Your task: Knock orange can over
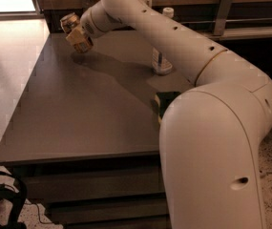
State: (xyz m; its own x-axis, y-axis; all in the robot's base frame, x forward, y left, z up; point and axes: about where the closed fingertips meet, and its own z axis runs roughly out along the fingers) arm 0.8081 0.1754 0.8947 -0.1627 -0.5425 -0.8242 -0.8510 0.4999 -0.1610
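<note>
The orange can is at the far left corner of the dark table. It looks tilted, with its silver top rim facing up and left. My gripper is closed on the can, over the table's far left part. It holds the can a little off the table. The arm reaches in from the lower right across the table.
A clear plastic water bottle with a white cap stands at the back middle of the table, partly hidden behind my arm. A small dark green object lies on the table near the arm's base. A wooden wall and rail run behind the table.
</note>
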